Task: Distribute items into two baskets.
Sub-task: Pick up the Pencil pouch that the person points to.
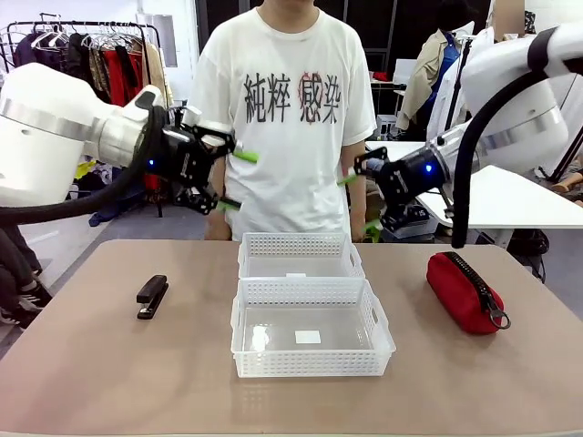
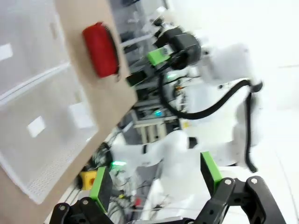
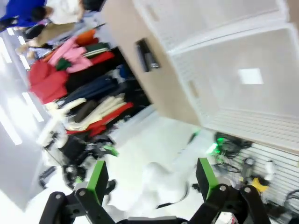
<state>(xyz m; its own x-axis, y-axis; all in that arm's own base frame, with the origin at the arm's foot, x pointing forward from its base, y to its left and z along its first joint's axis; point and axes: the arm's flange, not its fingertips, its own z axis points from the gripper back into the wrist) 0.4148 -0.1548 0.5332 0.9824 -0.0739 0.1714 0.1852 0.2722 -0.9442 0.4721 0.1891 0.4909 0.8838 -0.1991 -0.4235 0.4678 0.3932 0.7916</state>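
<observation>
Two white lattice baskets sit end to end at the table's middle: a near basket [image 1: 312, 364] and a far basket [image 1: 301, 245] of the same size. Both look empty apart from a small label on each one's floor. A black stapler [image 1: 152, 296] lies on the table to the left. A red zippered pouch [image 1: 464, 291] lies to the right. My left gripper [image 1: 239, 180] hangs open in the air above the far left of the table, nothing between its fingers. My right gripper [image 1: 360, 202] is open too, raised at the far right. In the left wrist view I see the pouch [image 2: 100, 49]; in the right wrist view the stapler [image 3: 147, 55].
A person in a white printed T-shirt [image 1: 291, 109] stands at the far edge behind the baskets, arms down. A clothes rack [image 1: 91, 55] stands at the back left and a white table [image 1: 510, 196] at the back right. Bare tabletop [image 1: 109, 373] lies around the items.
</observation>
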